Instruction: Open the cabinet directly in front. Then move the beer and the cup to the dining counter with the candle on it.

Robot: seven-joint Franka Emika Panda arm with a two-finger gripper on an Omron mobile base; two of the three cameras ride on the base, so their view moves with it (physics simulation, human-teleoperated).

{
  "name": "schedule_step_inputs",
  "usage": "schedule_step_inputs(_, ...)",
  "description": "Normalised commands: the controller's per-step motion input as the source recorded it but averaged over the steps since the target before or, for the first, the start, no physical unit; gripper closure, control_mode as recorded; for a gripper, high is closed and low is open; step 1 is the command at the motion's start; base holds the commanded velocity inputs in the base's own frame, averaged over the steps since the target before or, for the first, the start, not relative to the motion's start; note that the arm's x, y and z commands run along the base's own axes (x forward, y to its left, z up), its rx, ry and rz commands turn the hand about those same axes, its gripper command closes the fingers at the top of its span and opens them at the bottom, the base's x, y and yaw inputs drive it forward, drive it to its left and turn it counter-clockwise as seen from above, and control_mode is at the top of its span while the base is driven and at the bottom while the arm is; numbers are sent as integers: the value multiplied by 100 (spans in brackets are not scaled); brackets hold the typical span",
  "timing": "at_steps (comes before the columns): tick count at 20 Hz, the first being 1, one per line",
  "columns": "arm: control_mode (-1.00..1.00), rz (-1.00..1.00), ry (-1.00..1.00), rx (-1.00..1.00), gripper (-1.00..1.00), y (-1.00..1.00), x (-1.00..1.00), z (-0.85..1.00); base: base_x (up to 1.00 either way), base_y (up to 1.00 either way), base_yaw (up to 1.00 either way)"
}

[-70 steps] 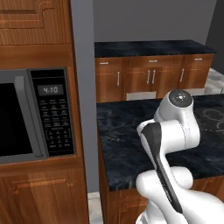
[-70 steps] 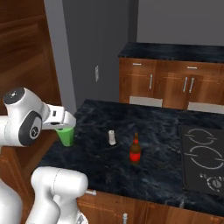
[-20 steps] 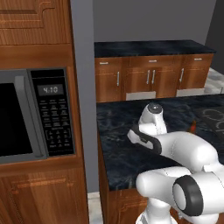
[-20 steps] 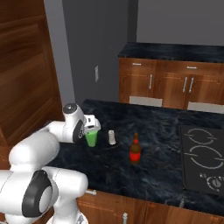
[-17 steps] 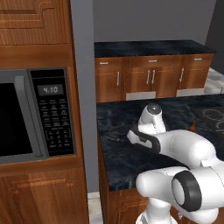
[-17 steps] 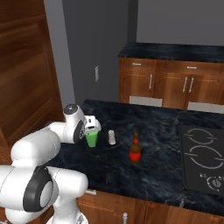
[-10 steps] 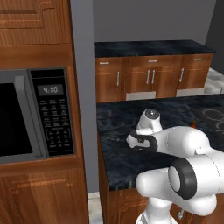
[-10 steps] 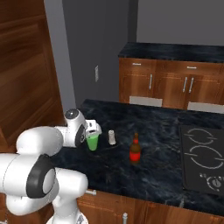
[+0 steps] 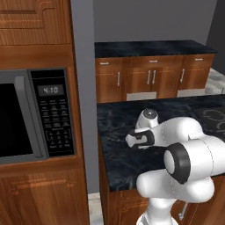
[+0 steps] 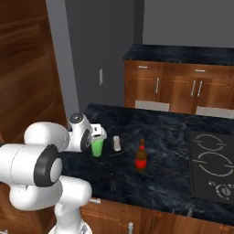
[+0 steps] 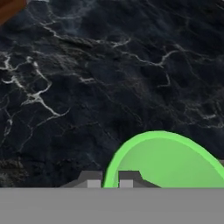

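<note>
Kitchen, rendered: grey walls, reddish-brown base cabinets along the back under a black counter.
Tabletop: black marble, white-veined, over brown wood; cooktop set into its right end.
Microwave: built into a tall wood unit at left of the left base view; dark door, keypad, lit clock.
Cup: bright green tumbler, upright on the tabletop near its left end. Rim seen from above in the hand view, lower right.
Candle: small cream cylinder, upright, just beside the cup on its right, apart from it.
Beer: dark brown bottle, red label, upright, right of the candle and a little nearer the front edge; between candle and cooktop.
Arm: white, folded low over the left end of the tabletop; wrist by the cup.
Jaws: pinching the cup rim, one fingertip outside the wall, the other inside, nearly pressed together. Cup base appears to rest on the tabletop; contact cannot be told for certain.
Gripper body: above the cup in the right base view, hiding its upper part.
Wall outlet: on the grey wall behind the tabletop's left end.
</note>
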Motion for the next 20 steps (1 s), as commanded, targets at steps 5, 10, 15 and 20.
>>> schedule_step_inputs(5,-100,0,0,0,-100,0,0,0,0,0,0)
schedule_step_inputs(10,-100,-1,0,0,-100,0,0,15,0,0,0)
schedule_step_inputs(15,-100,-3,0,0,-100,0,0,69,0,0,0)
schedule_step_inputs(20,-100,0,-1,0,-100,-5,-66,100,0,0,0)
